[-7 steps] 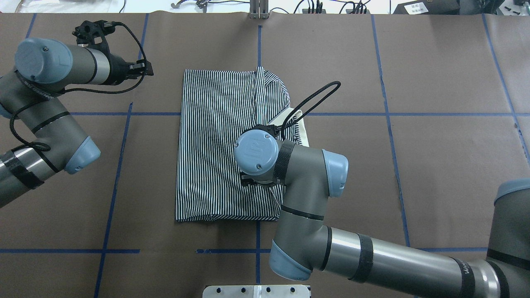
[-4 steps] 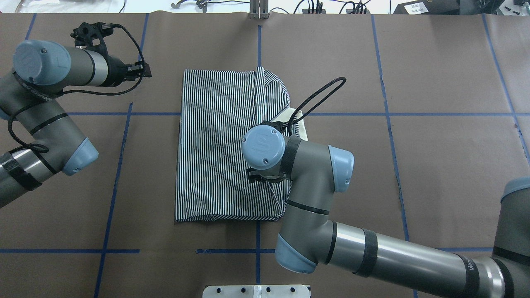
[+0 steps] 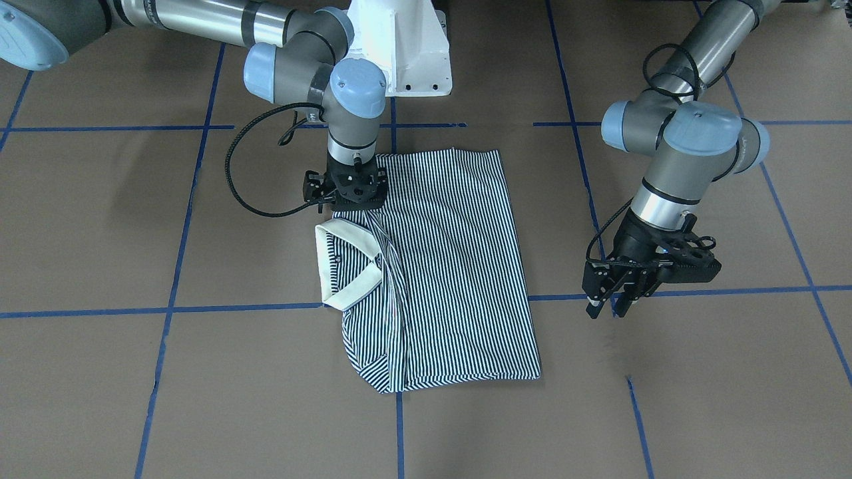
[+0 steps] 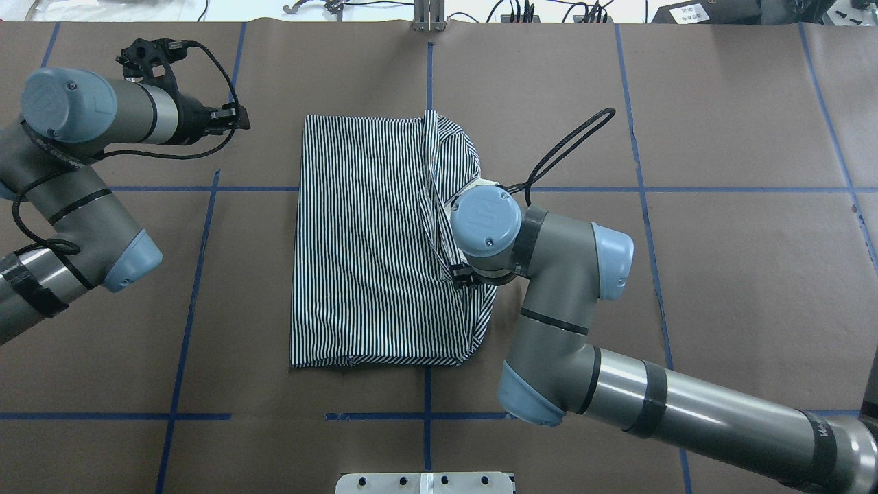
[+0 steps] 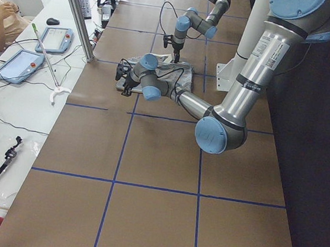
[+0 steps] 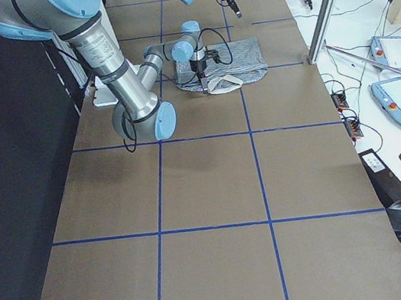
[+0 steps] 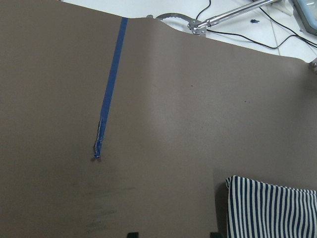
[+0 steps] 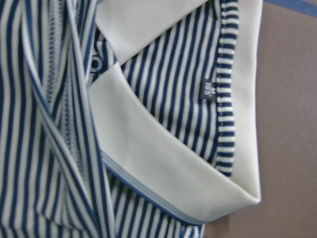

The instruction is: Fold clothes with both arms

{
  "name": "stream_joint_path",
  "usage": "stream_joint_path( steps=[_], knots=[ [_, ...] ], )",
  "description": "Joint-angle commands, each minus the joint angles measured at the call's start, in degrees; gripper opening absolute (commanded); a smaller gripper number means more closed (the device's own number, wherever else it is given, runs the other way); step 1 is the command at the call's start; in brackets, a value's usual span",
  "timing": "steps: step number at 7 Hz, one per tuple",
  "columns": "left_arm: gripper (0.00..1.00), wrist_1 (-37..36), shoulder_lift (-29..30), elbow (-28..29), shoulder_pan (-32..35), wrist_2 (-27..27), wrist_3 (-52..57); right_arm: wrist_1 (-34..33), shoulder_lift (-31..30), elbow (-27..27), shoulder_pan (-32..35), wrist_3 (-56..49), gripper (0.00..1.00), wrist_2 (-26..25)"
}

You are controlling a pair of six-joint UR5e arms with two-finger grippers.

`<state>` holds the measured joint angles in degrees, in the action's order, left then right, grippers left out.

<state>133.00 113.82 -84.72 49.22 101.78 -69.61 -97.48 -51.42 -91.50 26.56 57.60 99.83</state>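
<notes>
While right gripper point(image 3: 346, 203) stands over the polo shirt point(image 3: 459, 266) at the edge just beside its collar point(image 3: 333, 266), grip cannot be told; shirt lies flat on table point(image 3: 665, 399); left gripper point(image 3: 607, 309) hangs well off its opposite side, fingers point(image 3: 592, 301) parted.

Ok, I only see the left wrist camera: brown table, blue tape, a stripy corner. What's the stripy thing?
Observer: A striped polo shirt, folded into a rectangle on the table.
Operator: Has it got a collar?
Observer: Yes, a cream collar sticks out on the robot's right side.
Operator: Where's the other arm?
Observer: The right gripper points down at the shirt, right beside that collar; whether it grips can't be told.
</notes>
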Motion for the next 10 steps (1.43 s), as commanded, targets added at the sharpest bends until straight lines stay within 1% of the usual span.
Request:
stream_joint_path(
  steps=[1, 2, 3, 4, 5, 6, 7, 8, 9, 10],
  knots=[
    [0.58, 0.0, 0.0, 0.0, 0.0, 0.0, 0.0, -0.4, -1.8, -2.4, 1.3, -1.9, 1.0, 1.0],
    [0.57, 0.0, 0.0, -0.1, 0.0, 0.0, 0.0, -0.3, -0.7, -2.2, 1.5, -1.9, 1.0, 0.8],
    [0.57, 0.0, -0.1, -0.4, 0.1, 0.1, 0.0, -0.3, 1.8, -1.6, 2.3, -1.7, 1.0, 0.8],
    [0.58, 0.0, -0.1, -0.8, 0.1, 0.1, 0.0, -0.1, 5.3, 1.1, 2.4, -1.2, 1.0, 0.8],
    [0.57, 0.0, -0.4, -0.8, 0.1, 0.1, 0.0, 0.4, 9.2, 6.0, 2.4, -0.7, 1.0, 0.7],
    [0.58, 0.1, -0.4, -0.8, 0.1, 0.1, 0.0, 0.5, 11.9, 9.4, 2.4, -0.4, 1.0, 0.6],
    [0.58, 0.1, -0.4, -0.9, 0.1, 0.1, 0.0, 1.5, 13.2, 12.2, 2.3, 0.5, 1.0, 0.6],
    [0.58, 0.1, -0.4, -0.9, 0.0, 0.1, 0.0, 5.4, 13.3, 14.9, 2.3, 0.6, 1.0, 0.5],
    [0.58, 0.1, -0.4, -1.0, 0.0, 0.1, 0.0, 8.0, 14.1, 17.7, 2.2, 1.4, 1.0, 0.5],
    [0.58, 0.0, -0.5, -1.1, 0.1, 0.1, 0.0, 8.0, 14.4, 18.2, 2.2, 1.5, 1.0, 0.5]
  ],
)
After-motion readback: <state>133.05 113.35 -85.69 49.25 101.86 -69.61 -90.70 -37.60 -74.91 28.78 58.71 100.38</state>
